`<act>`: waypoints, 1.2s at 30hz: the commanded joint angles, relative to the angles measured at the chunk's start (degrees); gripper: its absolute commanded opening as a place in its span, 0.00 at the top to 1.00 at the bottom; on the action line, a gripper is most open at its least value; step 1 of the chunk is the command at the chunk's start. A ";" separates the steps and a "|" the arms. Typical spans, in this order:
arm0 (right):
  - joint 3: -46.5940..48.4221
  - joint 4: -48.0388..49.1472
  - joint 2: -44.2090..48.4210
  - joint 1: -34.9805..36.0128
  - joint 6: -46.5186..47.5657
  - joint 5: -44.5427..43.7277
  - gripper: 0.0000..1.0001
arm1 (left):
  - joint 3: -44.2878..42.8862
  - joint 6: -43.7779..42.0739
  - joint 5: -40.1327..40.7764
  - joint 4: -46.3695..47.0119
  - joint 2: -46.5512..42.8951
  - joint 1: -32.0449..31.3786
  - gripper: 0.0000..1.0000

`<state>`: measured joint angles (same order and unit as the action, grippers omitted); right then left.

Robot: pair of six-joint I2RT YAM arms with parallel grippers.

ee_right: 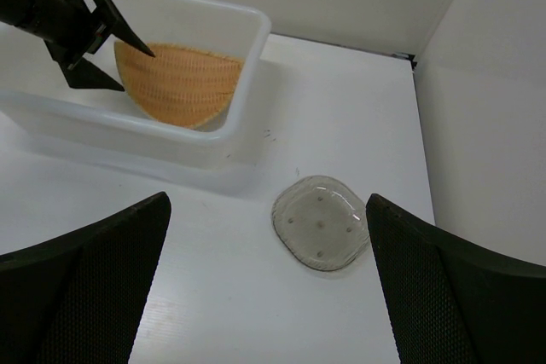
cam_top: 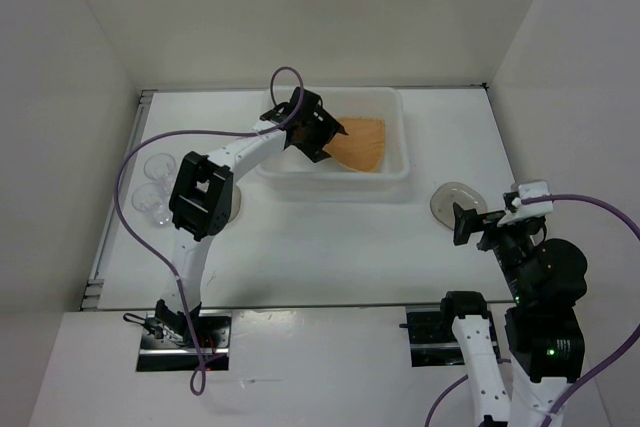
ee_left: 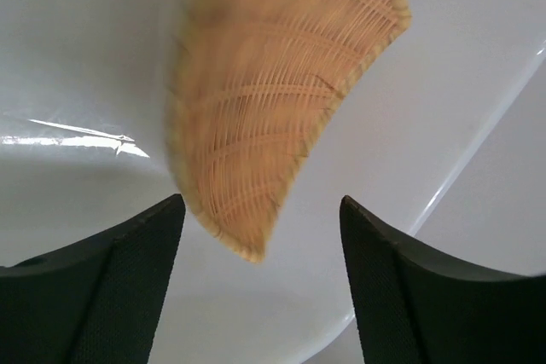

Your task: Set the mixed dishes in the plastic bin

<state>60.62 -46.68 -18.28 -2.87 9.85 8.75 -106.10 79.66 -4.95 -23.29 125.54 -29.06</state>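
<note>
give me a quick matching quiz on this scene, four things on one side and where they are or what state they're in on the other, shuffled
Things:
1. orange woven tray
2. grey saucer
3. clear cups
4. left gripper

Places or states:
a. right of the plastic bin, outside it
b. jaws open, over the bin
c. inside the bin
d. far left, outside the bin

Pairs: 1-c, 2-a, 3-d, 4-b
</note>
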 commanded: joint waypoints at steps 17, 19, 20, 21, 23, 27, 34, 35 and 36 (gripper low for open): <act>-0.95 3.97 -3.83 -1.78 -2.64 -3.83 0.00 | -14.08 -39.30 19.01 -22.23 -20.66 -1.62 0.00; 0.54 2.48 -7.28 -1.78 -2.64 -3.83 0.00 | -8.19 -43.17 19.01 -23.03 -28.21 -1.62 0.00; 1.25 1.86 -11.30 -1.17 -2.64 -2.96 0.00 | -4.67 -44.40 19.01 -22.33 -34.59 -1.62 0.00; 3.17 1.24 -13.95 -1.17 -2.64 -2.17 0.00 | 2.24 -45.02 19.88 -21.63 -37.96 -1.62 0.00; 7.12 -0.25 -22.18 -1.17 -3.25 0.03 0.00 | 9.30 -46.17 20.68 -20.57 -48.65 -1.62 0.00; 14.42 -1.39 -34.84 -1.17 -3.78 -0.49 0.00 | 21.97 -46.79 22.09 -21.26 -64.07 -2.14 0.00; 14.80 -5.53 -51.31 -1.17 3.85 -4.70 0.00 | 30.78 -46.08 22.79 -25.57 -78.86 -1.00 0.00; 13.14 -5.53 -52.37 -1.78 6.04 -7.49 0.00 | 31.30 -46.08 22.79 -26.62 -79.47 -1.00 0.00; 12.34 -5.53 -54.21 -2.31 7.45 -7.52 0.00 | 31.31 -46.08 22.79 -26.63 -79.48 -1.00 0.00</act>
<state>74.63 -48.95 -70.46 -4.43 11.79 5.28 -76.20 34.68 16.82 -48.62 45.41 -30.44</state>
